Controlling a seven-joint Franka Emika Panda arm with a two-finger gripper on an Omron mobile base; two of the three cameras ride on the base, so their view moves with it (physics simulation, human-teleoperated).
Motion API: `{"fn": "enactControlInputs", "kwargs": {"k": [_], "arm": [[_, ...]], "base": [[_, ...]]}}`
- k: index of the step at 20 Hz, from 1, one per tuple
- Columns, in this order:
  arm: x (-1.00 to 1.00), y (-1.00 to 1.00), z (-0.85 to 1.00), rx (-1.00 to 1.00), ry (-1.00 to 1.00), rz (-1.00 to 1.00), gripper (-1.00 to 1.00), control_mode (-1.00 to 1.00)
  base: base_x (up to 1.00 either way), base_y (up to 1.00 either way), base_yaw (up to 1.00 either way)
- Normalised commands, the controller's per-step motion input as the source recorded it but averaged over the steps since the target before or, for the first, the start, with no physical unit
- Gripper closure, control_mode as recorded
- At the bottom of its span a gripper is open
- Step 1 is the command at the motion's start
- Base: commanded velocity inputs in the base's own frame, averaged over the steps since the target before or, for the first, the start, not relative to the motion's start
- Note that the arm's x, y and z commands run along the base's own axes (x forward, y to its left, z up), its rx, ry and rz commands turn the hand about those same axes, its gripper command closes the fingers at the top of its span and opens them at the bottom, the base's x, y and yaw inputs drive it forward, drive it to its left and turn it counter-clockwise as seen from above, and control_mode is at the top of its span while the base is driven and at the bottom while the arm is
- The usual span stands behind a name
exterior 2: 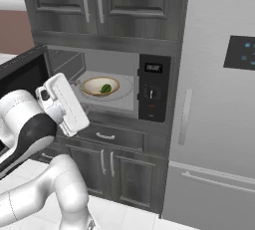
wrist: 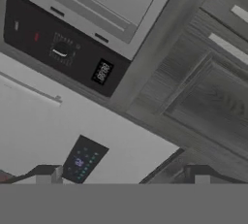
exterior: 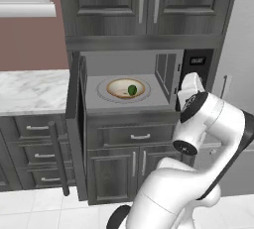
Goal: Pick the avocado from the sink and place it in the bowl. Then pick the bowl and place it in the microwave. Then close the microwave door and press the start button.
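Pale refrigerator (exterior 2: 214, 124) with dark panel (exterior 2: 240, 52), grey wood cabinets (exterior: 144, 2), marble counter (exterior: 30, 91), white tiled floor (exterior: 34, 205)

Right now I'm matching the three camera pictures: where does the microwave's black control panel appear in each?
Left base view: control panel, right of the open cavity, partly behind the arm.
Right base view: centre, between cavity and fridge.
Hand view: upper left, rolled sideways.
Shared landmark: its small digital display.

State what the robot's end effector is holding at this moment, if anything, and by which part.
Nothing is held. The end effector is open with empty space between its fingertips, while the bowl with the avocado sits inside the microwave.
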Motion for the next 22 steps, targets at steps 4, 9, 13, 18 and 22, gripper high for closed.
{"fn": "enactControlInputs", "kwargs": {"k": [4, 9, 13, 18, 22], "arm": [[-0.12, 0.13, 0.27, 0.0, -0.08, 0.09, -1.0, -1.0], [-0.2, -0.06, 0.88, 0.17, 0.07, 0.16, -1.0, -1.0], [-0.26, -0.32, 1.0, 0.38, 0.25, 0.3, -1.0, -1.0], [-0.18, -0.14, 0.98, 0.31, 0.39, 0.35, -1.0, -1.0], [-0.33, 0.15, 0.69, 0.08, 0.57, 0.28, -1.0, -1.0]], "base": [[0.0, 0.0, 0.0], [0.0, 0.0, 0.0], [0.0, 0.0, 0.0], [0.0, 0.0, 0.0], [0.0, 0.0, 0.0]]}}
